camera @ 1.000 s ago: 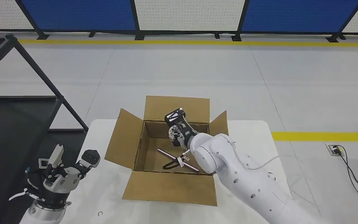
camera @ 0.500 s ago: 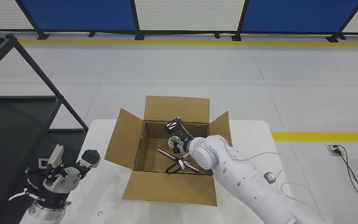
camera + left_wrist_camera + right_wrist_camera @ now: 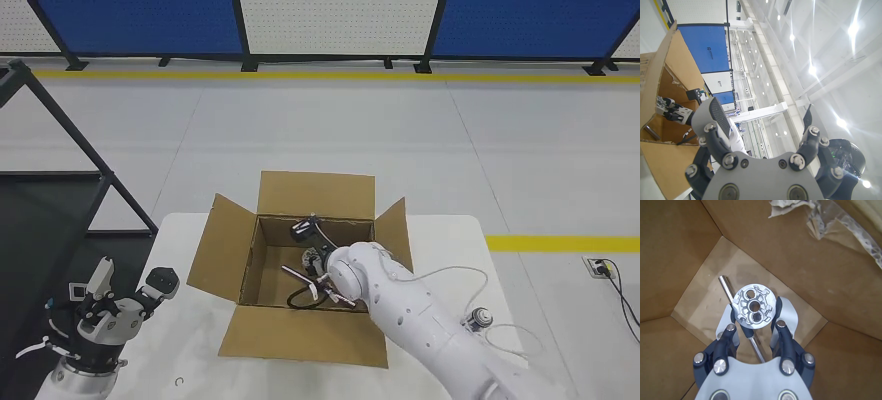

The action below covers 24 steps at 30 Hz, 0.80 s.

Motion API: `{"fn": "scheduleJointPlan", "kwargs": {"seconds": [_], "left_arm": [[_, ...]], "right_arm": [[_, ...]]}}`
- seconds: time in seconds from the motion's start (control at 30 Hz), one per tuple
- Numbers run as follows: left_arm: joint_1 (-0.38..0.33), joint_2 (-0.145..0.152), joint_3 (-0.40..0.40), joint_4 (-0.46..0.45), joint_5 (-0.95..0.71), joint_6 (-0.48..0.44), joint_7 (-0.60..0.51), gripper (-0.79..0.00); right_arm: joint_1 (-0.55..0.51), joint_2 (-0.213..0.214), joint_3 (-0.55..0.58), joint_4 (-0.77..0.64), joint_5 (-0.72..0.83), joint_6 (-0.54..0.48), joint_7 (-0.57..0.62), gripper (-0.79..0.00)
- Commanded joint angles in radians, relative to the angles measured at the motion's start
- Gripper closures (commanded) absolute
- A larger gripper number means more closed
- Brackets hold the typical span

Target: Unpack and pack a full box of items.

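Observation:
An open cardboard box [image 3: 300, 338] stands on the white table. My right gripper [image 3: 311, 262] is down inside it, shut on a round metal disc [image 3: 754, 307] with several holes, held by its rim above the box floor. A shiny metal rod [image 3: 728, 287] lies on the floor just beneath the disc, and the same rod [image 3: 298, 274] appears from above. My left gripper [image 3: 130, 282] is at the table's near left corner, well left of the box. This left gripper [image 3: 762, 108] points upward, open with nothing in it.
The box flaps [image 3: 213, 250] stand up and splay outward on all sides. Torn tape and paper [image 3: 829, 222] hang from one inner wall. A small round metal part [image 3: 478, 319] lies on the table right of the box. A black frame [image 3: 60, 140] stands at the left.
My right gripper has gone lower into the box with the disc, shifting slightly toward the near left. The left arm has not moved.

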<state>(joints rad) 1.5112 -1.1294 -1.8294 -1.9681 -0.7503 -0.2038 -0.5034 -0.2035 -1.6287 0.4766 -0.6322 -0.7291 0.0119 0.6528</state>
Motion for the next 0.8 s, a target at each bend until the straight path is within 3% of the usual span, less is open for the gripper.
{"fn": "scheduleJointPlan", "kwargs": {"seconds": [0.0, 0.13, 0.3, 0.37, 0.47, 0.53, 0.77], "left_arm": [[0.0, 0.0, 0.0, 0.0, 0.0, 0.0, 0.0, -0.785], [0.0, 0.0, 0.0, 0.0, 0.0, 0.0, 0.0, -0.785], [0.0, 0.0, 0.0, 0.0, 0.0, 0.0, 0.0, -0.785], [0.0, 0.0, 0.0, 0.0, 0.0, 0.0, 0.0, -0.785], [0.0, 0.0, 0.0, 0.0, 0.0, 0.0, 0.0, -0.785], [0.0, 0.0, 0.0, 0.0, 0.0, 0.0, 0.0, -0.785], [0.0, 0.0, 0.0, 0.0, 0.0, 0.0, 0.0, -0.785]], "right_arm": [[0.008, -0.017, -0.005, 0.031, 0.0, -0.003, -0.002, 0.0], [0.022, -0.046, -0.01, 0.086, 0.002, -0.01, -0.003, 0.0], [0.033, -0.077, -0.01, 0.148, 0.006, -0.02, -0.009, -0.111], [0.037, -0.086, -0.008, 0.169, 0.006, -0.026, -0.016, -0.265], [0.043, -0.099, -0.004, 0.195, 0.005, -0.032, -0.021, -0.332], [0.047, -0.106, -0.002, 0.209, 0.003, -0.034, -0.025, -0.465], [0.057, -0.124, 0.007, 0.235, -0.014, -0.038, -0.04, -0.566]]}}
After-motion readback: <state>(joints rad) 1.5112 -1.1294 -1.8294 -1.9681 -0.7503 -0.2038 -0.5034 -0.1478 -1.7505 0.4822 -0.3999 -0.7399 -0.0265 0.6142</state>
